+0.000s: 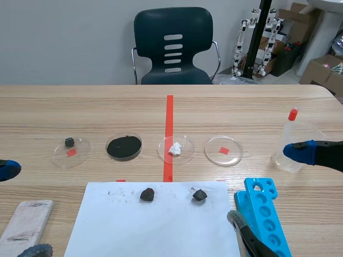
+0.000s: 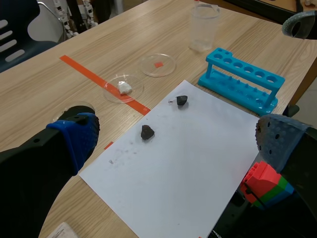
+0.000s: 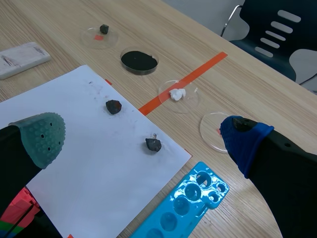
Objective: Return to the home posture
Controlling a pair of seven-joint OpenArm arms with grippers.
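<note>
The counter (image 1: 80, 107) carries everything, and I place it all by the white paper sheet (image 1: 161, 230) lying at my near edge. Far beyond the sheet, behind the counter, stands a dark chair (image 1: 172, 45).

My left jaws hang just off the sheet's left edge, wide apart, one of the pads (image 2: 74, 139) blue and the other grey. My right jaws hang off the sheet's right edge, also wide apart, straddling the blue tube rack (image 1: 265, 214) that lies just beside the sheet there.

Further right of the sheet, past the rack, stands a clear cup (image 1: 293, 147). A white slab (image 1: 27, 217) lies near the sheet's left edge.

Beyond the sheet's far edge runs a row of four clear dishes:
- one with a dark stone (image 1: 71, 150)
- one with black powder (image 1: 124, 146)
- one with a white lump (image 1: 176, 149)
- one over a red mark (image 1: 223, 150)

On the sheet, near its far edge, sit two dark stones (image 1: 147, 194) (image 1: 199, 195), apart from each other.
</note>
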